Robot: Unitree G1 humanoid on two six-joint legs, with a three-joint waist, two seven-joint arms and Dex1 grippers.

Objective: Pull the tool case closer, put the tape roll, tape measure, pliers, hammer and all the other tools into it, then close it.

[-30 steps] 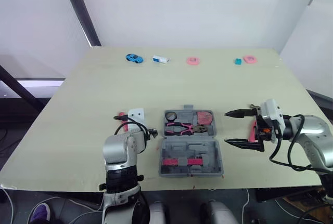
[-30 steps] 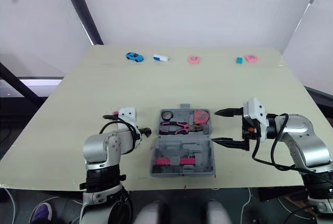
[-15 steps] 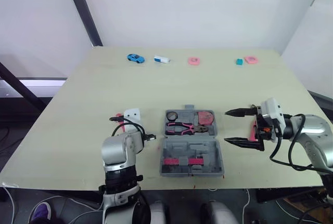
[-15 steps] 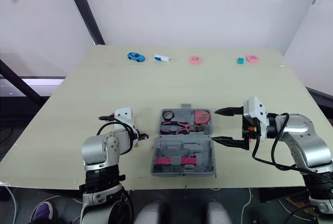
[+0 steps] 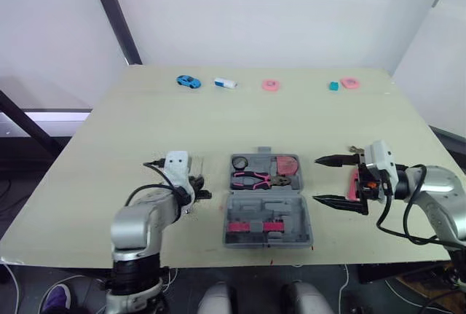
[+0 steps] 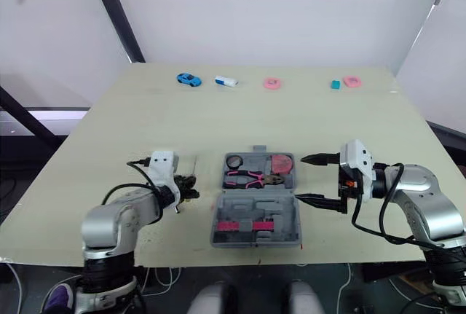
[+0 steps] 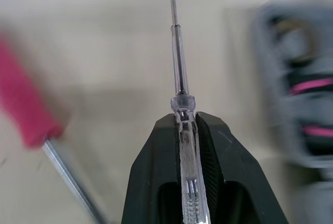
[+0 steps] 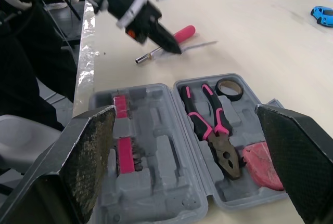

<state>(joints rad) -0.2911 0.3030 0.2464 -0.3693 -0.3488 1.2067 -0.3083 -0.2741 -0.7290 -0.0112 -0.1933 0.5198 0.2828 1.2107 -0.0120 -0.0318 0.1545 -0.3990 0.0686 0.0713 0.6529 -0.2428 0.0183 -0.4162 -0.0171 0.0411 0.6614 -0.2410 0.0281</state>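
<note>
Bare table around open tool case, pink screwdriver lying left (by left pincer)

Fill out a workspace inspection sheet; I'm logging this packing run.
Surface: pale table, no spills seen.
Job's things: tool case open, holding pliers, tape roll, pink tape measure; pink-handled screwdriver lying on the table; pink item behind right gripper, unclear.
Clutter: toy car and small items along the far edge.
Grippers: left gripper shut on clear screwdriver; right gripper open beside the case.
Cables: black cables on both arms.
Surroundings: white walls, dark post.
</note>
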